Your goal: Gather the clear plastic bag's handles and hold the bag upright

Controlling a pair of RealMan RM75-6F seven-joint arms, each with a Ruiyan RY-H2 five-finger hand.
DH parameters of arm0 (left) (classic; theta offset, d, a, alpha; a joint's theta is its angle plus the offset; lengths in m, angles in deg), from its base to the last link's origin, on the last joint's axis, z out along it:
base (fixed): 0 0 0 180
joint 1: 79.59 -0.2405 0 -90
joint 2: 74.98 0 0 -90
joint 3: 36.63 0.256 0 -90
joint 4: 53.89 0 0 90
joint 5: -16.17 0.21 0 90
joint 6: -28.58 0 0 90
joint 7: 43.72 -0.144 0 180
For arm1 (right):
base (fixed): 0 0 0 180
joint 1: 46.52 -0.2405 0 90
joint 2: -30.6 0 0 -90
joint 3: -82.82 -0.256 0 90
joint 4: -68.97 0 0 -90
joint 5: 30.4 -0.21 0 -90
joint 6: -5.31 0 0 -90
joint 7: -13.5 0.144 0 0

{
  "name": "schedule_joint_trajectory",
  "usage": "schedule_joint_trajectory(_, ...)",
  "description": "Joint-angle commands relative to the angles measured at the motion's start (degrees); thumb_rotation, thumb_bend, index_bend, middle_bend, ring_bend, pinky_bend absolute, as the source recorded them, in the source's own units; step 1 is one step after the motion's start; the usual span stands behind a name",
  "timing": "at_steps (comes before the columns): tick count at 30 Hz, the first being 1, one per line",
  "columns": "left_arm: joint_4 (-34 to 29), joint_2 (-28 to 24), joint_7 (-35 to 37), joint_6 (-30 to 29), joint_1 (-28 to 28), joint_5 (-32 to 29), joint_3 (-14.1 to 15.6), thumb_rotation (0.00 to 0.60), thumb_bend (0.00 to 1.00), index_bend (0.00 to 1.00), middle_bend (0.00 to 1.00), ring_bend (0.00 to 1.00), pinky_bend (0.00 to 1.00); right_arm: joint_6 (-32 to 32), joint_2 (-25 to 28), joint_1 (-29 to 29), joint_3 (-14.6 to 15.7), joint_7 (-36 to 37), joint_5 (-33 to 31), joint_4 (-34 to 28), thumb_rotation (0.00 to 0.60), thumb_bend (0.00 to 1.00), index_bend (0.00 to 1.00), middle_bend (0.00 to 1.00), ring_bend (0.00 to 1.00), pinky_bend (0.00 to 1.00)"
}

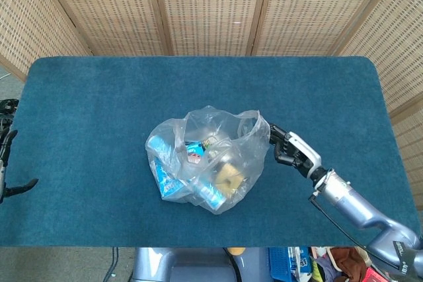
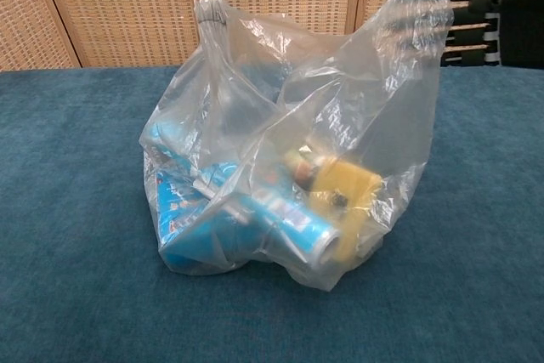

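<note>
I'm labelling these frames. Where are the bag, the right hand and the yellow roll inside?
bag (image 2: 255,116), chest view, front wall.
right hand (image 1: 289,149), head view, its middle.
yellow roll (image 2: 347,189), chest view, its side.

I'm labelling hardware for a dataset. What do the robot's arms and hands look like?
The right hand is black with white panels, on a glossy silver-blue forearm with a thin black cable alongside. The left hand shows only as black fingers at the frame edge.

Blue-carpeted table (image 1: 86,110), seemingly filled bag (image 1: 206,158)
</note>
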State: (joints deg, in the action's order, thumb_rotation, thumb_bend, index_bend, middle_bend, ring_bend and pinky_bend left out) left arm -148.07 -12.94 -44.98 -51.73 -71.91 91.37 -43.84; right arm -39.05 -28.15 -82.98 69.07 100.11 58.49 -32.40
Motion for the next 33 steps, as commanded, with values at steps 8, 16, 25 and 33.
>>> schedule_joint_trajectory(8, 0.4, 0.2, -0.2, 0.6, 0.3, -0.8, -0.2, 0.600, 0.10, 0.00, 0.00, 0.00, 0.00, 1.2, -3.0, -7.1, 0.5, 6.9, 2.6, 3.0, 0.600, 1.00, 0.16, 0.26, 0.14, 0.12)
schedule_joint_trajectory(16, 0.6, 0.4, -0.3, 1.1, 0.5, -1.3, -0.3, 0.600, 0.10, 0.00, 0.00, 0.00, 0.00, 4.0, -8.0, -10.4, 0.4, 4.5, -2.0, 5.3, 0.600, 1.00, 0.16, 0.26, 0.14, 0.12)
schedule_joint_trajectory(25, 0.9, 0.4, 0.0, 1.3, 0.6, -1.7, -0.4, 0.600, 0.10, 0.00, 0.00, 0.00, 0.00, 3.9, -12.8, -12.4, -3.2, 2.0, -9.5, 8.1, 0.600, 1.00, 0.16, 0.26, 0.14, 0.12)
schedule_joint_trajectory(33, 1.1, 0.5, -0.1, 1.7, 0.8, -1.9, -0.4, 0.600, 0.10, 0.00, 0.00, 0.00, 0.00, 4.3, -16.0, -12.8, -5.7, 2.4, -14.3, 9.4, 0.600, 1.00, 0.16, 0.25, 0.13, 0.12)
